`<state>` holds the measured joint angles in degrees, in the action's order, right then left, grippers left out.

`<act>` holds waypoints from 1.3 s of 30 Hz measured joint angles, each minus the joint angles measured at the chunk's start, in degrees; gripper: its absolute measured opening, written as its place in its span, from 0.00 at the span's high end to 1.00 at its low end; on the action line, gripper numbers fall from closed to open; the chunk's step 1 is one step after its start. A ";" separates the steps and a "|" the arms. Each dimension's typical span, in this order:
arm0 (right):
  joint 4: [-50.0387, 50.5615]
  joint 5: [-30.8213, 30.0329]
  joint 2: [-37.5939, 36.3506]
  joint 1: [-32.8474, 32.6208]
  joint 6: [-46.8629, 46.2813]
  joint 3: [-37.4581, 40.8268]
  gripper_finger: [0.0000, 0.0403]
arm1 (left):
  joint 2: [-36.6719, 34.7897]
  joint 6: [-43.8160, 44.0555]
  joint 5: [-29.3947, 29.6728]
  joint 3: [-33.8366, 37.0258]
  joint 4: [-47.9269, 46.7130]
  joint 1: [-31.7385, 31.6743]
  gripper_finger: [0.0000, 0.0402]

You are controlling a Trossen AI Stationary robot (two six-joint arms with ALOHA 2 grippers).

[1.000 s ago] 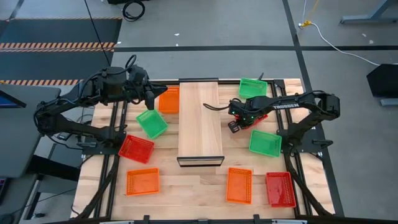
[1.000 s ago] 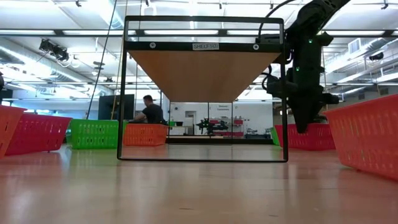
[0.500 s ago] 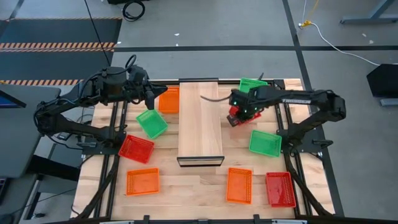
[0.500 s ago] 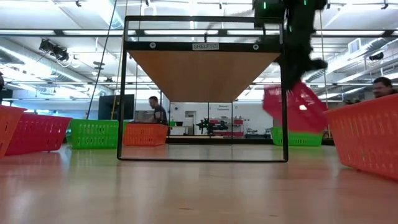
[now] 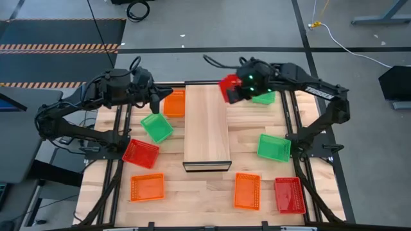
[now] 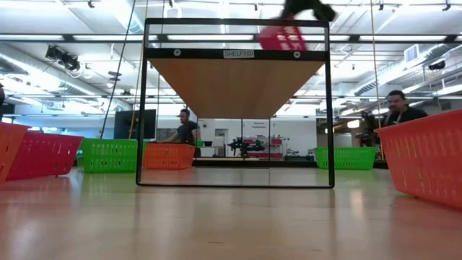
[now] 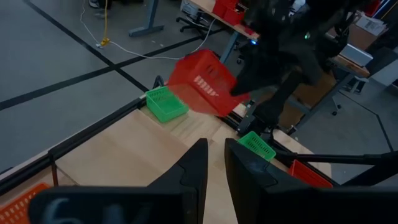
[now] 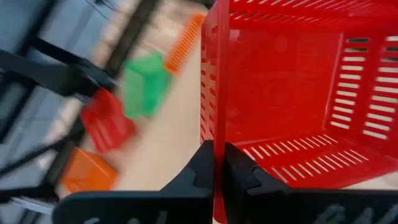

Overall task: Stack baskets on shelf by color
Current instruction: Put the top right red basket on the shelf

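Red basket (image 5: 228, 87), tilted, hangs above the shelf's (image 5: 206, 125) far right corner, its wall pinched in the right gripper (image 5: 240, 92), whose arm hides part of it. Left gripper (image 5: 154, 101) hovers over a green basket (image 5: 157, 128), fingers narrowly apart, holding nothing.

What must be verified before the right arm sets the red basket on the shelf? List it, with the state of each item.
1. Grip: right gripper shut on the wall of the red basket: ok.
2. Basket lifted off the tabletop, near the shelf's far right corner: ok.
3. Basket attitude: tilted in the left wrist view, not level for setting down: not ok.
4. Shelf top is bare wood, nothing stacked yet: ok.
5. Left gripper waits to the left of the shelf, over the left-side baskets, out of the path: ok.
6. Whether the basket hangs fully over the board or partly past its edge: cannot tell.
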<state>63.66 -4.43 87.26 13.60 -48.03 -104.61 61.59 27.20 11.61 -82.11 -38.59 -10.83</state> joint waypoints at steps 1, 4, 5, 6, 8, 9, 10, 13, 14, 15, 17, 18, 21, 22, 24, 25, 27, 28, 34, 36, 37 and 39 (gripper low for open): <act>-1.87 0.50 1.28 -0.01 0.10 -0.81 0.97 | 0.26 -0.02 0.18 0.00 0.29 0.00 0.85; -7.65 4.07 5.69 -0.03 0.25 -1.81 0.97 | 0.58 0.00 0.18 0.02 0.58 0.00 0.85; -8.69 5.00 7.30 -0.05 0.14 -2.09 0.97 | 0.61 -0.01 0.19 0.02 0.69 0.01 0.85; -9.12 5.75 8.88 -0.06 0.03 -2.36 0.97 | 0.61 0.00 0.18 0.02 0.76 0.02 0.85; -9.87 7.03 11.68 -0.06 -0.24 -3.04 0.97 | 0.66 0.03 0.18 0.02 0.28 0.02 0.85; -10.49 7.47 12.84 -0.06 -0.55 -3.34 0.97 | 0.70 0.03 0.16 0.02 0.03 0.07 0.85; -11.07 8.07 13.86 -0.05 -0.82 -3.55 0.97 | 0.70 0.13 0.16 0.02 0.04 0.24 0.85; -11.89 9.49 16.44 0.11 -0.99 -4.41 0.97 | 0.66 0.23 0.15 0.02 0.15 0.59 0.85; -11.83 9.89 17.08 0.27 -1.24 -4.70 0.97 | 0.67 0.26 0.14 0.02 0.08 0.59 0.85; -11.83 10.43 17.62 0.41 -1.35 -4.97 0.97 | 0.67 0.55 0.08 0.02 -0.04 0.61 0.85; -12.06 11.75 18.36 0.78 -1.37 -5.01 0.95 | 0.65 0.68 -0.21 0.02 -0.30 0.59 0.85; -12.42 12.15 18.59 0.87 -1.51 -5.01 0.94 | 0.65 0.67 -0.84 0.02 -0.30 0.57 0.85; -12.31 12.60 18.73 1.49 -1.71 -4.99 0.87 | 0.65 0.70 -1.34 0.02 -0.31 0.55 0.85; -12.72 12.59 18.72 1.70 -1.57 -4.99 0.84 | 0.65 0.70 -1.35 0.02 -0.34 0.56 0.85; -13.27 12.42 18.69 2.29 -1.08 -4.99 0.78 | 0.65 0.70 -1.42 0.02 -0.37 0.57 0.85; -13.60 12.42 18.63 2.60 -0.67 -4.95 0.76 | 0.65 0.70 -1.39 0.02 -0.37 0.57 0.85; -15.33 12.45 18.53 3.13 0.16 -4.95 0.70 | 0.65 0.70 -1.39 0.02 -0.34 0.57 0.85; -15.87 12.74 18.48 3.45 0.42 -4.95 0.68 | 0.65 0.70 -1.39 0.02 -0.34 0.57 0.85; -19.24 17.45 17.91 4.51 7.21 -4.91 0.58 | 0.65 0.71 -1.39 0.02 -0.34 0.57 0.85; -18.11 19.50 16.71 4.58 13.84 -4.90 0.56 | 0.65 0.77 -1.39 0.02 -0.35 0.57 0.85; -16.81 20.25 15.74 4.59 18.05 -4.90 0.56 | 0.65 0.83 -1.39 0.02 -0.37 0.57 0.85; -12.55 20.88 13.53 4.60 28.33 -4.90 0.56 | 0.65 1.05 -1.39 0.02 -0.38 0.57 0.85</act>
<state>51.12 16.45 100.79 18.20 -19.70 -109.51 62.24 28.25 10.22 -82.08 -38.97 -10.26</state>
